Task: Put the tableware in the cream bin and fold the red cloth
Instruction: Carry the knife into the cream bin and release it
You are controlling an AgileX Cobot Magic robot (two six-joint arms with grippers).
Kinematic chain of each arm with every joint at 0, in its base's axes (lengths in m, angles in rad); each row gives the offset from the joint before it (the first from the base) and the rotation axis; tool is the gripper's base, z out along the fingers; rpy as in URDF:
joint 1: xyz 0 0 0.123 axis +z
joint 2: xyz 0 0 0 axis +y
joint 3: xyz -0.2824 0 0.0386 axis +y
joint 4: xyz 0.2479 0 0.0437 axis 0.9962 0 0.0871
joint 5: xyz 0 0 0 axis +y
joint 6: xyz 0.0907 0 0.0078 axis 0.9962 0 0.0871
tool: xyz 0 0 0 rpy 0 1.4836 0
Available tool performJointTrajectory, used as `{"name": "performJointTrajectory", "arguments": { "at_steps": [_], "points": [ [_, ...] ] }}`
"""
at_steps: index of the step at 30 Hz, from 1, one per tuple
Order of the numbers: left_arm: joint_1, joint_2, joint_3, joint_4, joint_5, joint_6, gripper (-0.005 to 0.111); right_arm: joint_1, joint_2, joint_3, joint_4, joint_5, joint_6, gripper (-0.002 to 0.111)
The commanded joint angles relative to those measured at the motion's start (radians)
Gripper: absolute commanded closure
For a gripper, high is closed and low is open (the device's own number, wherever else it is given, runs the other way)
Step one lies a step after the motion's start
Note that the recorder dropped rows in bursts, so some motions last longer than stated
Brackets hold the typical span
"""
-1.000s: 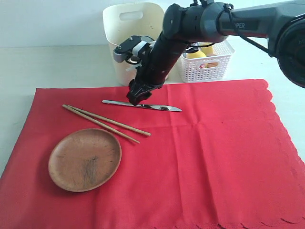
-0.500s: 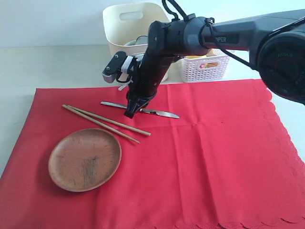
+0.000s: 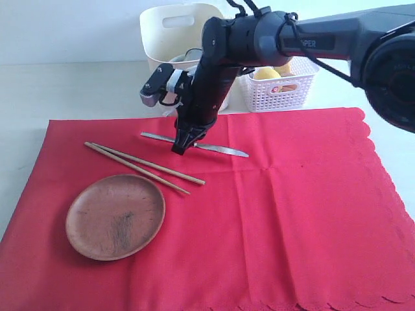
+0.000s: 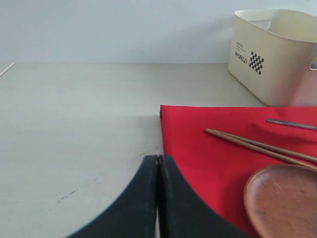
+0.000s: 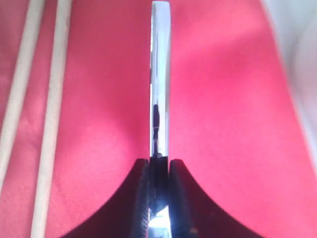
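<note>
Right pincer (image 3: 177, 149) is clenched on the slim shiny metal table knife (image 3: 224, 151), jaws pinching the handle near the blade in the wrist view. I can't tell whether the knife is touching the big red rectangular cloth (image 3: 292, 214) or just above it. The key thing is that the knife's long axis runs sideways across the exterior view, and the grip is off-centre, so the longer end sticks out toward the right arm's side. The tall cream plastic bin (image 3: 170, 32) sits behind the pincer, past the cloth's far edge, close by. I reckon it needs a lift, then the knife goes in end-first. The left pincer (image 4: 157, 161) is clamped shut and empty over the bare worktop (image 4: 74, 124), farther away.
</note>
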Motion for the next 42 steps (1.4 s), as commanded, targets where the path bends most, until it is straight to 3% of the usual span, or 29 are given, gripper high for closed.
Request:
{"name": "performJointTrajectory", "arguments": {
  "at_steps": [1, 14, 28, 42],
  "points": [
    [0.002, -0.006, 0.003, 0.007, -0.005, -0.002, 0.107, -0.003, -0.082, -0.001, 0.013, -0.052, 0.005, 0.108],
    [0.002, -0.006, 0.003, 0.007, -0.005, -0.002, 0.107, -0.003, -0.211, -0.001, 0.051, -0.284, 0.001, 0.108],
    [0.002, -0.006, 0.003, 0.007, -0.005, -0.002, 0.107, -0.05, -0.214, -0.001, 0.138, -0.602, 0.003, 0.108],
    [0.002, -0.006, 0.003, 0.007, -0.005, -0.002, 0.107, -0.053, -0.163, -0.001, 0.14, -0.789, 0.002, 0.108]
  ]
}}
